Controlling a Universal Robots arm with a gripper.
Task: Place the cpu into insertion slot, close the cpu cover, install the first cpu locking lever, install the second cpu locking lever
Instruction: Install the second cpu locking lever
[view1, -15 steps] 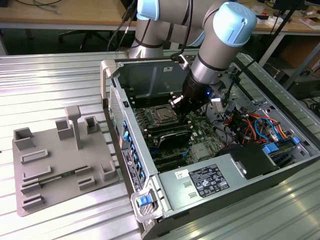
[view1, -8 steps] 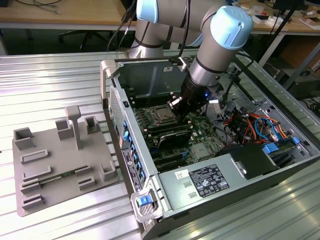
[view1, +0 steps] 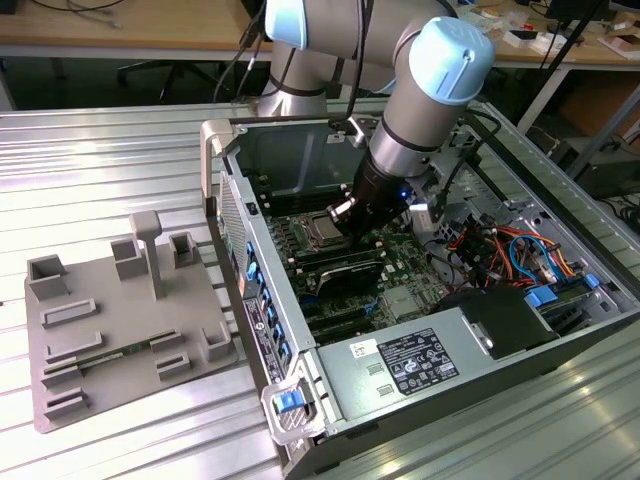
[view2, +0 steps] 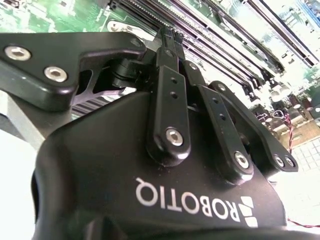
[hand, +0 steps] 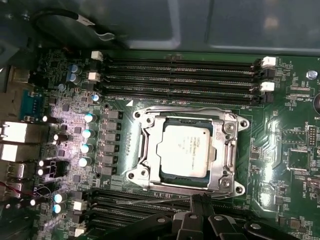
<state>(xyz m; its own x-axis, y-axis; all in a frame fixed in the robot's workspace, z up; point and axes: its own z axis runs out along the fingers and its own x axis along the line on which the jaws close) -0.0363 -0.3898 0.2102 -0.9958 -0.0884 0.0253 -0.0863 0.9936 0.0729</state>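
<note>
Robot arm inside open computer case

The black gripper (view1: 345, 212) hangs just beside the silver square cpu (view1: 321, 229) on the green motherboard (view1: 400, 285); a grey plastic fixture tray (view1: 110, 330) lies on the exterior view's left.

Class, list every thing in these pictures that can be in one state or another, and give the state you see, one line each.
cpu: seated flat in the insertion slot.
cpu cover: closed down around the cpu, framing it.
computer case: lying on its side, side panel off, motherboard exposed.
long black RAM slots: empty.
hand: at the slot's edge, fingertips together, holding nothing visible.
</note>
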